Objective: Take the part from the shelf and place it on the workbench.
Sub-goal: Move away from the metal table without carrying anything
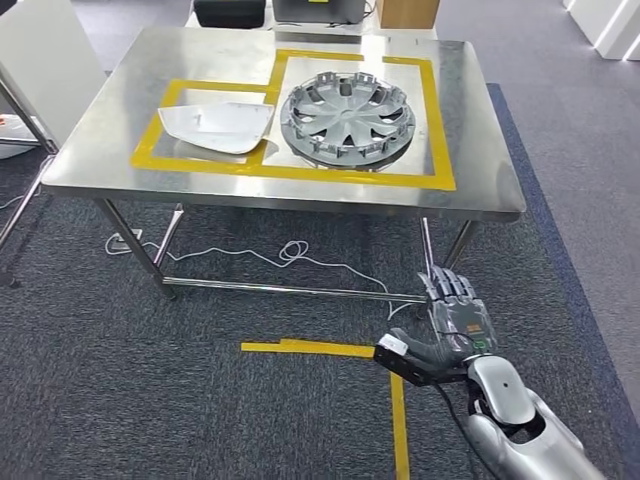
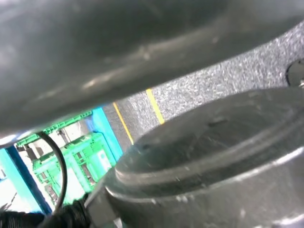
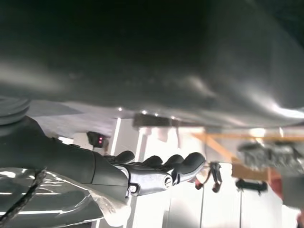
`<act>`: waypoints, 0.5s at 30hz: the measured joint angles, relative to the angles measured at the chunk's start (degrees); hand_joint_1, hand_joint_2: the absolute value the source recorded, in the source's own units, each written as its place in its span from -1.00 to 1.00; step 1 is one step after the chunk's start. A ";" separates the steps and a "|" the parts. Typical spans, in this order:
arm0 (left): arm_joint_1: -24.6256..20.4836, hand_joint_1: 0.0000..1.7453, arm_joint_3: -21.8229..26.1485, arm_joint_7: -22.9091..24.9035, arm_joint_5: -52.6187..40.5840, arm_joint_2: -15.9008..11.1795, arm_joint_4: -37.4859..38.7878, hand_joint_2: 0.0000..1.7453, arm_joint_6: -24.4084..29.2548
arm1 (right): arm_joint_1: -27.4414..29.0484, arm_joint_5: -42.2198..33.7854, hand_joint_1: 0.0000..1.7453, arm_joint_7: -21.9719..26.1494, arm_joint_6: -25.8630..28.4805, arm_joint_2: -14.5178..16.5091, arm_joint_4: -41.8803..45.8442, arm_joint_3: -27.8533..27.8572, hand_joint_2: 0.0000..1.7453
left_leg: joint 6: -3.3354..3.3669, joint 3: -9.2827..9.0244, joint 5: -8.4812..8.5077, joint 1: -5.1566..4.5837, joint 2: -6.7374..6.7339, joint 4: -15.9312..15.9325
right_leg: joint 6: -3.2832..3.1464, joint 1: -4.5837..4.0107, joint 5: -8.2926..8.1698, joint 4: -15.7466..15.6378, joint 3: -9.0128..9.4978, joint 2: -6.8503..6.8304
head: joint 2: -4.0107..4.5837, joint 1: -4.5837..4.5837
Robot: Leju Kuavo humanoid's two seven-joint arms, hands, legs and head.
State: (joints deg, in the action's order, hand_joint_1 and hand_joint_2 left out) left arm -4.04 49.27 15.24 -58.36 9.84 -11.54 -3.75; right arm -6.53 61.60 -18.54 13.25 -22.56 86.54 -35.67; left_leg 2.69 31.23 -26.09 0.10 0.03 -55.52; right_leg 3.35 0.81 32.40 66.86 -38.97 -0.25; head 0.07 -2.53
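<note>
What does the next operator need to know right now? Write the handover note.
Right hand: low in front of the workbench, fingers spread, holding nothing.
Left hand: its state cannot be read from the left wrist view.
Parts: a grey wheel cover lies flat inside the larger yellow-taped zone on the workbench; a white mirror cover lies in the taped zone beside it, apart from it.
Done: both parts appear placed on the bench.
Left: probably nothing to carry now; check the shelf, out of the head view, for further parts.
</note>
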 joint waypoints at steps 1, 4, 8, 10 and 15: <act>0.00 -1.00 0.00 0.01 -0.13 0.04 0.00 -1.00 -0.02 | 0.05 -0.07 -1.00 -0.14 0.41 -0.22 -1.36 -0.22 -1.00 | 0.05 0.72 0.46 -0.09 -0.07 -0.12 | 0.11 0.00 1.72 3.80 -1.06 0.04 | 0.00 -0.01; 0.00 -1.00 0.00 0.03 -0.78 0.09 0.00 -1.00 -0.19 | 1.09 0.40 -1.00 -0.23 4.53 -0.13 -5.80 -0.09 -1.00 | -0.05 2.74 1.70 -0.23 -0.18 -0.60 | 0.16 0.01 0.41 3.86 1.65 0.04 | 0.00 0.02; -0.07 -1.00 -0.05 0.02 -1.75 0.26 0.00 -1.00 -0.43 | 2.27 -0.33 -1.00 2.82 15.86 2.53 -15.89 2.38 -1.00 | -1.06 4.59 3.03 -0.44 -0.15 -1.57 | -0.51 -0.20 -2.06 -10.65 11.55 0.09 | 0.00 0.05; -0.14 -1.00 -0.11 -0.01 -2.26 0.33 0.00 -1.00 -0.49 | 2.61 -4.64 -1.00 7.00 19.83 4.68 -23.28 4.07 -1.00 | -1.69 4.79 3.86 -0.47 -0.12 -1.57 | -1.28 -0.36 -2.28 -11.25 11.36 0.19 | 0.00 0.10; -0.19 -1.00 -0.29 -0.31 -3.55 0.31 0.01 -1.00 -0.63 | 2.16 -19.00 -1.00 16.63 18.07 10.76 -42.39 9.55 -1.00 | -3.25 7.25 -5.52 -0.13 0.11 -10.13 | -3.45 -0.10 -5.04 -11.26 8.44 -0.20 | 0.00 0.42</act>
State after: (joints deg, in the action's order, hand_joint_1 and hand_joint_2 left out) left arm -4.24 48.97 14.93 -61.91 10.15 -11.54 -4.38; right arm -4.37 42.60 -1.92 31.32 -11.80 44.16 -26.12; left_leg -0.56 38.48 -31.61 -0.03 0.14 -65.65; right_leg -0.10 0.71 27.36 55.59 -30.52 -0.45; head 0.07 -2.11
